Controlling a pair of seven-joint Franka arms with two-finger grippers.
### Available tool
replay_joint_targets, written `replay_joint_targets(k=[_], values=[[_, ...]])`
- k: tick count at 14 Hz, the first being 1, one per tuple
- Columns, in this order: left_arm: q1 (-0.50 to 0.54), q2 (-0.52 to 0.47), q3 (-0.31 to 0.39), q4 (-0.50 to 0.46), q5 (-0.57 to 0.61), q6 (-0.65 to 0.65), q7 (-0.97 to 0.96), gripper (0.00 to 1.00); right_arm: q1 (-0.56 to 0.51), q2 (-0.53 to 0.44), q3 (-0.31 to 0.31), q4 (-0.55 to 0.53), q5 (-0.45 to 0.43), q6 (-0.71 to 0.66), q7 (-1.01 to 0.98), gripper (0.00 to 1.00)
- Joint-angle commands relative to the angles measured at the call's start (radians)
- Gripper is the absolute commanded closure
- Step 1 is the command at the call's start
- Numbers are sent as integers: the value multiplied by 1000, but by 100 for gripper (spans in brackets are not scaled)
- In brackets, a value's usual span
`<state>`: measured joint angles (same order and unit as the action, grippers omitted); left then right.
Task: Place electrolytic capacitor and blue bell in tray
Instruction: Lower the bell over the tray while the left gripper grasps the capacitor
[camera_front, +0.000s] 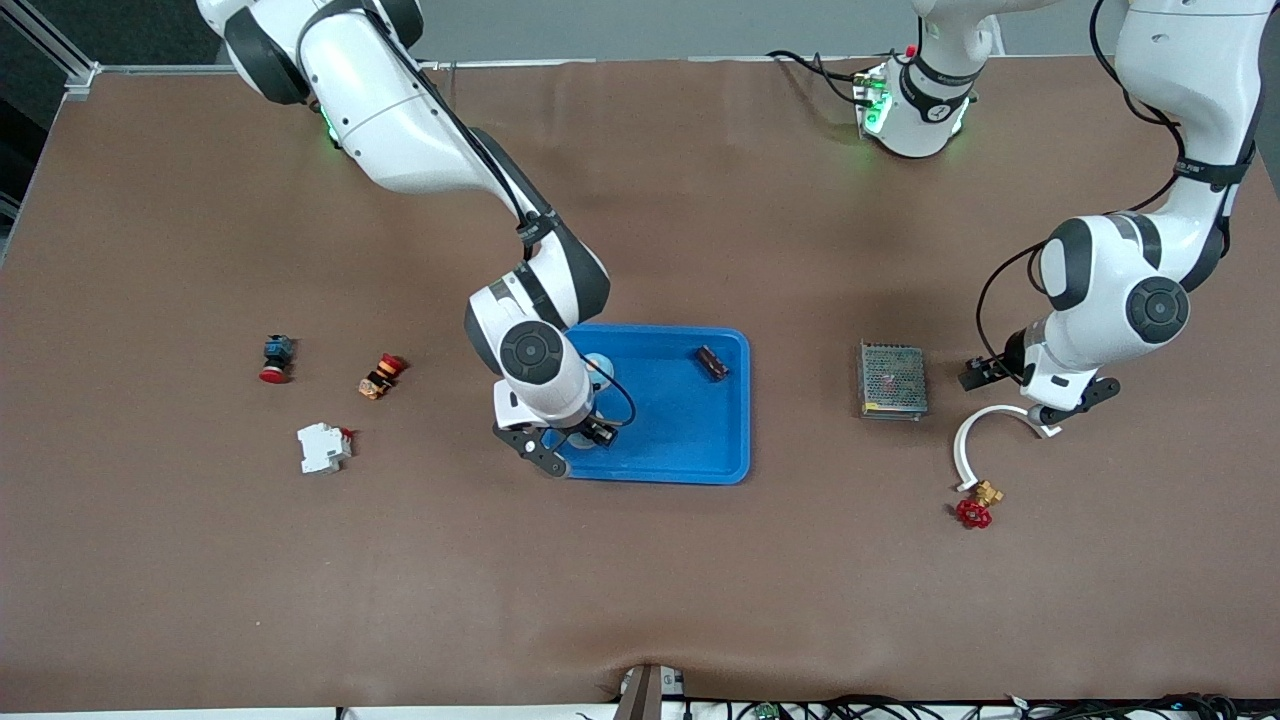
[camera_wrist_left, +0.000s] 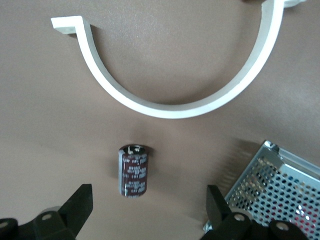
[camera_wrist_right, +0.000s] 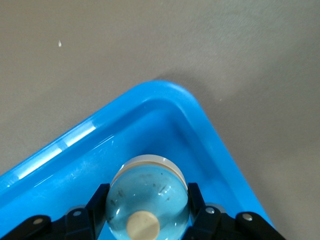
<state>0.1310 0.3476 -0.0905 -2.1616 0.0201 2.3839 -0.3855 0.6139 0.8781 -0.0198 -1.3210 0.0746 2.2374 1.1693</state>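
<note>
The blue tray (camera_front: 690, 430) lies mid-table. My right gripper (camera_front: 590, 378) is low over the tray corner toward the right arm's end. It is shut on the pale blue bell (camera_wrist_right: 147, 195), with a finger (camera_wrist_right: 97, 200) against each side. The bell also shows in the front view (camera_front: 601, 366). A dark capacitor (camera_front: 712, 362) lies in the tray. My left gripper (camera_wrist_left: 147, 215) is open and empty, above a second dark capacitor (camera_wrist_left: 133, 171). That one lies on the table between a white half-ring and the mesh box. The left arm hides it in the front view.
The white half-ring (camera_front: 975, 430) and grey mesh box (camera_front: 892, 379) flank my left gripper (camera_front: 1040, 405). A red-handled valve (camera_front: 975, 510) lies nearer the camera. A red button (camera_front: 275, 360), an orange switch (camera_front: 380, 376) and a white breaker (camera_front: 323, 447) lie toward the right arm's end.
</note>
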Motion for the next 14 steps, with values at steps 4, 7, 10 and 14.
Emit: replay_joint_targets(k=[4,7,10,14], values=[[9,40,1,-11,17,51,-19,0,9,25,-6,29,-27,11,27,100],[19,63,1,-10,17,70,-19,0,15,39,-6,25,-33,28,30,100],[19,77,1,-12,17,83,-19,0,14,39,-6,-1,-45,71,35,100],[19,82,1,-11,17,83,-19,5,17,36,-6,-21,-49,76,36,100]])
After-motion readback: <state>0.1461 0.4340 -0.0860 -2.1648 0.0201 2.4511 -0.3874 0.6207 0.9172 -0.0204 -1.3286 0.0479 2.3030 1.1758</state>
